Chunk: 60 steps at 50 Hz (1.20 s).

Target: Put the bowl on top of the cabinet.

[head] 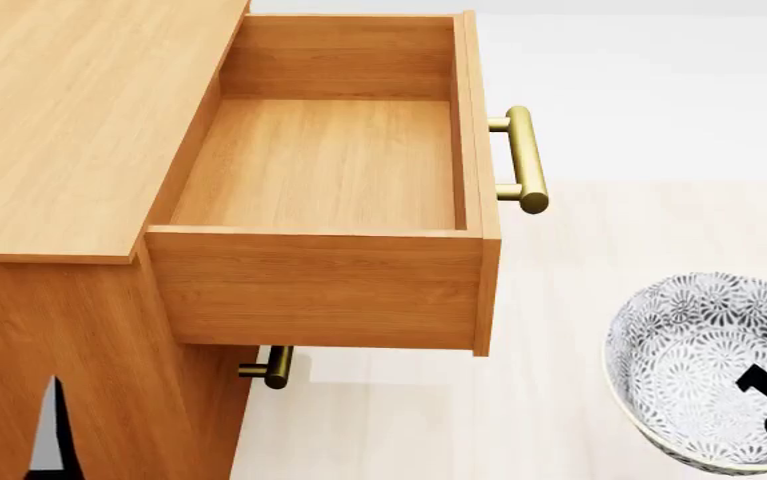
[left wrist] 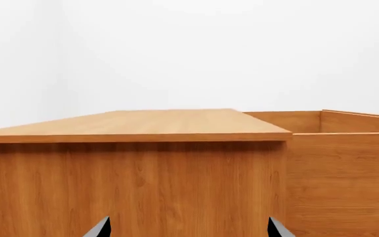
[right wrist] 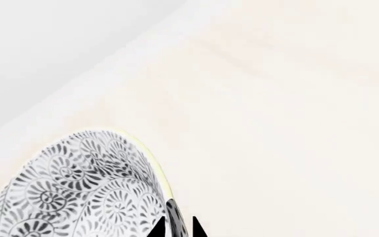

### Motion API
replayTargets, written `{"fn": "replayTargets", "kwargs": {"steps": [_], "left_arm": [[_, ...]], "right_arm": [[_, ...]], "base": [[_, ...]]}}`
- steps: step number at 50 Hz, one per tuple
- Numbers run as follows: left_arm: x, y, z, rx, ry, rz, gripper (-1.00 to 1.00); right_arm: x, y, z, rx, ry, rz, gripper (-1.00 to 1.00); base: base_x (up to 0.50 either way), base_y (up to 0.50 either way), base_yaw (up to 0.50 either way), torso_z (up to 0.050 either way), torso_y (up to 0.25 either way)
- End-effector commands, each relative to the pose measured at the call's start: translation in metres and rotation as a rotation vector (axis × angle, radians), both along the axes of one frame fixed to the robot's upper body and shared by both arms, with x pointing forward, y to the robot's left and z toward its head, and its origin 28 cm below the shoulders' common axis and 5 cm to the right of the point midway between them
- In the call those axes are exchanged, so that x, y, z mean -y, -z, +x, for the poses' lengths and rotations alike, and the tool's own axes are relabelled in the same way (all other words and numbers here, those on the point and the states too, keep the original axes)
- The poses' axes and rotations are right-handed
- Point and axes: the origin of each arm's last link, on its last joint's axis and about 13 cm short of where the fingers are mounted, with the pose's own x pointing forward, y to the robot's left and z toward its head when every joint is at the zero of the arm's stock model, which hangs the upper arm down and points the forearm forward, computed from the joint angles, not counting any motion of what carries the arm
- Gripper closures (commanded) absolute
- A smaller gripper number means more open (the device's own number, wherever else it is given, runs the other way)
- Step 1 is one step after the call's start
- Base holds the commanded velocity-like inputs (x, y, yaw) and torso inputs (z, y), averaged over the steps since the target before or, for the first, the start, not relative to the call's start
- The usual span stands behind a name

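Note:
The bowl (head: 706, 365), white with a dark floral pattern and a yellowish rim, hangs above the pale floor at the lower right of the head view. My right gripper (right wrist: 176, 228) is shut on the bowl (right wrist: 77, 187), one fingertip inside its wall and one outside. The honey-brown cabinet (head: 63, 120) fills the left, its flat top bare. My left gripper (left wrist: 189, 228) is open, facing the cabinet (left wrist: 136, 123) side panel just below the top edge, with nothing between its fingers.
The cabinet's top drawer (head: 343, 270) stands pulled out and empty, its brass handle (head: 523, 160) sticking out toward the bowl. A second brass handle (head: 271, 367) shows below it. Pale floor (head: 597, 230) lies to the right, with a white wall behind.

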Motion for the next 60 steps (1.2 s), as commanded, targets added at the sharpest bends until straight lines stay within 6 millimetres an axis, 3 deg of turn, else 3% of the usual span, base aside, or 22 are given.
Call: {"fn": "replayTargets", "kwargs": {"steps": [1, 11, 19, 30, 33, 45, 60], "left_arm": [[-0.001, -0.006, -0.001, 0.023, 0.013, -0.033, -1.0], [-0.002, -0.007, -0.002, 0.025, 0.015, -0.036, -1.0], [-0.001, -0.008, -0.002, 0.026, 0.021, -0.037, -1.0], [-0.001, -0.008, -0.002, 0.028, 0.023, -0.037, -1.0], [-0.001, -0.009, -0.002, 0.029, 0.023, -0.038, -1.0], [-0.001, -0.008, -0.002, 0.021, 0.03, -0.039, -1.0], [-0.001, -0.009, -0.001, 0.018, 0.03, -0.046, -1.0]], "right_arm": [[-0.003, -0.037, 0.003, 0.059, 0.005, -0.032, 1.0], [-0.003, -0.066, 0.002, 0.094, 0.011, -0.051, 1.0], [-0.006, -0.114, 0.008, 0.173, 0.006, -0.074, 1.0], [-0.011, -0.16, 0.019, 0.249, 0.014, -0.077, 1.0], [-0.016, -0.182, 0.024, 0.282, 0.007, -0.089, 1.0], [-0.033, -0.237, 0.04, 0.36, -0.036, -0.118, 1.0], [-0.062, -0.285, 0.065, 0.379, -0.135, -0.106, 1.0]], "base": [[0.0, 0.0, 0.0, 0.0, 0.0], [0.0, 0.0, 0.0, 0.0, 0.0], [0.0, 0.0, 0.0, 0.0, 0.0], [0.0, 0.0, 0.0, 0.0, 0.0], [0.0, 0.0, 0.0, 0.0, 0.0], [0.0, 0.0, 0.0, 0.0, 0.0], [0.0, 0.0, 0.0, 0.0, 0.0]]}}
